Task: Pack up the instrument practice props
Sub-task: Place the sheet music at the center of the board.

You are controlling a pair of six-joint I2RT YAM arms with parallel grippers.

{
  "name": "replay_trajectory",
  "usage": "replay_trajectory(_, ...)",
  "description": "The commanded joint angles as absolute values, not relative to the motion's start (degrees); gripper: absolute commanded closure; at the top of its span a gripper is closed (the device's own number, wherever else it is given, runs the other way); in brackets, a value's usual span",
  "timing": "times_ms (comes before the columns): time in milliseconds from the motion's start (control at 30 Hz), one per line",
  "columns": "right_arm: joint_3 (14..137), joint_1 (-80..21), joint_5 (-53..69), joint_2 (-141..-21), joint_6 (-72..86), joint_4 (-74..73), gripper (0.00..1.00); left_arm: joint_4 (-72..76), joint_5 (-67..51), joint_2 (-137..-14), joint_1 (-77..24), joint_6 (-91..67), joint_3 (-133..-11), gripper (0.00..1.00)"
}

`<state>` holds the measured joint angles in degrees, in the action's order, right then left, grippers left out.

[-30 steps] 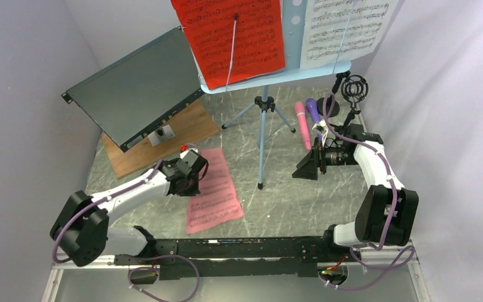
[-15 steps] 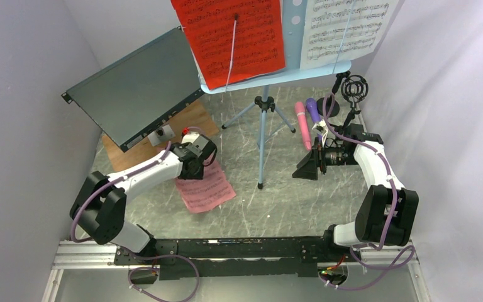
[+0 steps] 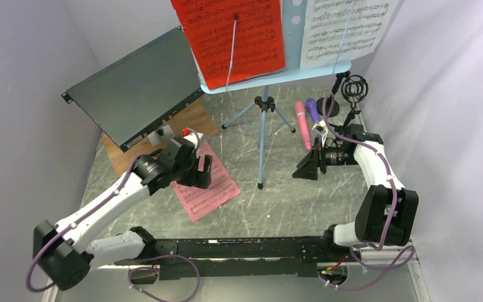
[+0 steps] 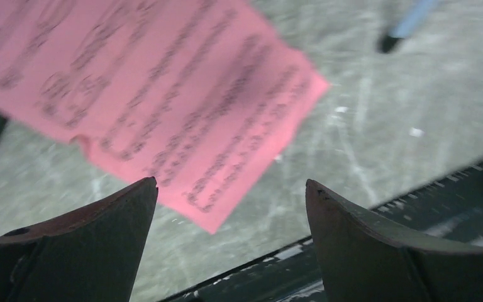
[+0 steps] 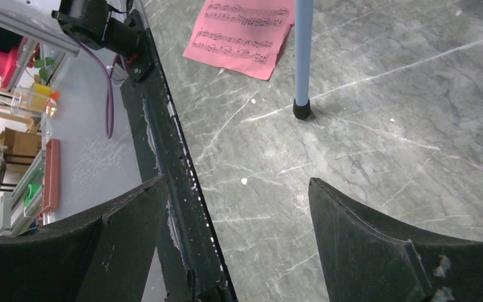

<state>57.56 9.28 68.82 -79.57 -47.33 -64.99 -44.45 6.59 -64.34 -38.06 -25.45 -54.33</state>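
Observation:
The light-blue music rack (image 3: 278,74) stands on its tripod (image 3: 263,123) at the back, with a red page (image 3: 233,38) and a white page (image 3: 346,28) on it. A pink page (image 3: 212,192) lies flat on the table. My left gripper (image 3: 199,170) hovers open over its upper edge, and the pink page (image 4: 163,94) lies beyond the left gripper (image 4: 231,185), held by nothing. Pink (image 3: 302,124) and purple (image 3: 313,109) microphones lie by two black mic supports (image 3: 354,89). My right gripper (image 3: 313,163) stands open and empty; the right gripper (image 5: 238,182) faces a tripod leg (image 5: 302,56).
A large dark metal box (image 3: 135,88) leans at the back left over a wooden board (image 3: 185,129). A black rail (image 3: 226,246) runs along the near edge. Grey walls close in on the left and right.
My left gripper has opened and let go of the pink page, which now lies flat and turned slightly. The left arm has stretched out and risen. The right arm has not moved.

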Motion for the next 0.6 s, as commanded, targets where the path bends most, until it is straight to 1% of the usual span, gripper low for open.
replay_trajectory(0, 57.83, 9.14, 69.07, -78.14, -50.02, -64.37, 0.15, -28.63, -13.06, -56.55, -38.23, -18.92, -50.46, 0.06)
replay_trajectory(133, 58.02, 9.14, 69.22, -78.22, -50.74, -64.92, 0.15, -18.83, -18.09, -52.59, -38.08, -17.01, -50.50, 0.03)
replay_trajectory(267, 58.18, 9.14, 69.30, -78.57, -51.18, -65.34, 0.15, -10.81, -21.39, -53.18, -37.87, -15.70, -54.49, 0.03)
replay_trajectory(400, 58.17, 9.14, 69.12, -78.41, -51.45, -65.43, 0.15, -12.23, -21.66, -56.20, -37.43, -14.92, -62.68, 0.03)
replay_trajectory(567, 58.27, 9.14, 69.01, -78.53, -51.74, -65.64, 0.15, -13.62, -24.50, -57.60, -36.84, -17.92, -71.03, 0.04)
